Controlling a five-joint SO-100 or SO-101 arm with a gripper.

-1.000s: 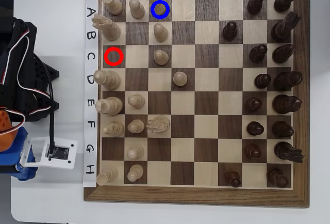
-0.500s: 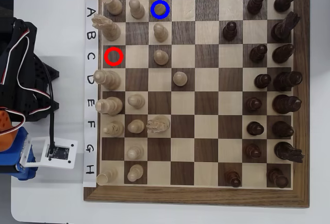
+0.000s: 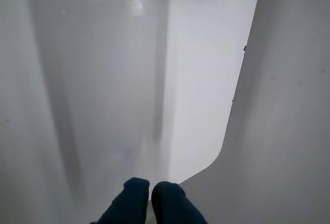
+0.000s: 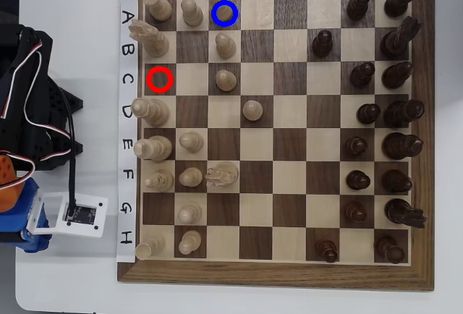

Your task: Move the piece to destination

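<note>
The piece (image 4: 219,1), a slender light beige chessman, stands in the overhead view on the destination (image 4: 234,23), the dark square marked with a blue ring in the board's top row. The arm (image 4: 29,104) sits folded left of the board, far from the piece. The wrist view shows my gripper (image 3: 150,185) shut, its two dark blue fingertips (image 3: 135,190) pressed together with nothing between them, above bare white table. The piece does not appear in the wrist view.
A red ring (image 4: 159,79) marks a bare dark square in the left column. Light pieces crowd the board's left columns and dark ones the right. A white bracket is fixed to the arm's gripper. The table's rounded corner (image 3: 216,157) shows in the wrist view.
</note>
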